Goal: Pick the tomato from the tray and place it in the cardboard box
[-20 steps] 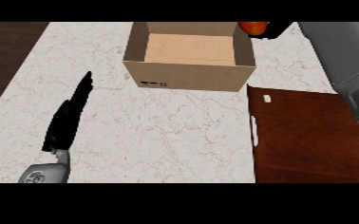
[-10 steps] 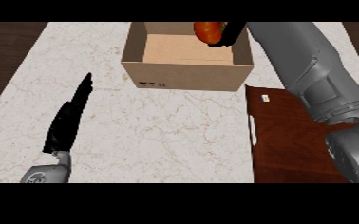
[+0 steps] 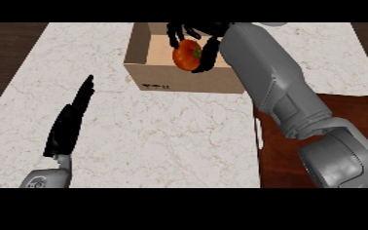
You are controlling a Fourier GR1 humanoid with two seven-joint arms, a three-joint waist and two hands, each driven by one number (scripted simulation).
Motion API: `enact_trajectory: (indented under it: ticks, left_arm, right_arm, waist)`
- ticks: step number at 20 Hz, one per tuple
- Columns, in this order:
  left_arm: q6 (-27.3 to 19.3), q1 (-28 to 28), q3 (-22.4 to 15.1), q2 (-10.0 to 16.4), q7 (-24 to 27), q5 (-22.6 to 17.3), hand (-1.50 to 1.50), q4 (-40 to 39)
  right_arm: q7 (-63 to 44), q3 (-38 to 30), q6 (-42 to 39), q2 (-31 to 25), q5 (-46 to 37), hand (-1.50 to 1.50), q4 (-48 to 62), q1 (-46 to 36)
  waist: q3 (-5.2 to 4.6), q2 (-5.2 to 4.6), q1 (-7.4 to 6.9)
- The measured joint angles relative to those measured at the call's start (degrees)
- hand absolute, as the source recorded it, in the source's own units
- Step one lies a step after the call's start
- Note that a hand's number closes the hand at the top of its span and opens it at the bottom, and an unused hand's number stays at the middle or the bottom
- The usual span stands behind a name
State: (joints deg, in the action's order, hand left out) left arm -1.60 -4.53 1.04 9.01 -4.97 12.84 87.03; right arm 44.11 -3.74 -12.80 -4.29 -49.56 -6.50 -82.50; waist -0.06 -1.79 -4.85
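One tomato [image 3: 187, 56], the right robot hand [image 3: 211, 49] curled round it, hangs over the cardboard box [image 3: 164, 79]; released too near the front wall, it could bounce out.

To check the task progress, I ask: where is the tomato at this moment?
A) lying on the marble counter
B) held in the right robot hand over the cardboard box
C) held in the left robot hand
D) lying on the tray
B: the right robot hand curls round the tomato above the open cardboard box.
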Motion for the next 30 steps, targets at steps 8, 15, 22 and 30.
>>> enact_trajectory:
  ticks: [8,15,22,30]
  left_arm:
    - [-0.19,-0.22,-0.43,-0.29,-0.58,0.52,0.0,0.85]
    - [0.39,0.58,-0.87,-0.36,-0.51,0.33,0.0,1.66]
    - [0.57,-0.05,-1.14,-0.38,-0.85,0.46,0.0,2.26]
    - [0.77,-0.81,-1.25,-0.43,-0.25,0.35,0.0,2.47]
  right_arm:
    - [-2.9,-1.5,0.28,2.97,1.43,-1.5,1.75,1.24]
    - [-4.8,-10.76,-1.1,2.38,10.69,-1.5,1.92,1.94]
    - [-8.57,-20.33,-6.85,-2.21,20.2,-1.5,2.52,0.88]
    - [-13.4,-26.33,-8.37,-11.69,25.86,-1.5,2.26,1.62]
  waist:
    - [0.02,-0.18,-0.45]
    - [0.06,-0.54,-1.07]
    - [0.09,-1.12,-1.59]
    - [0.13,-2.2,-2.69]
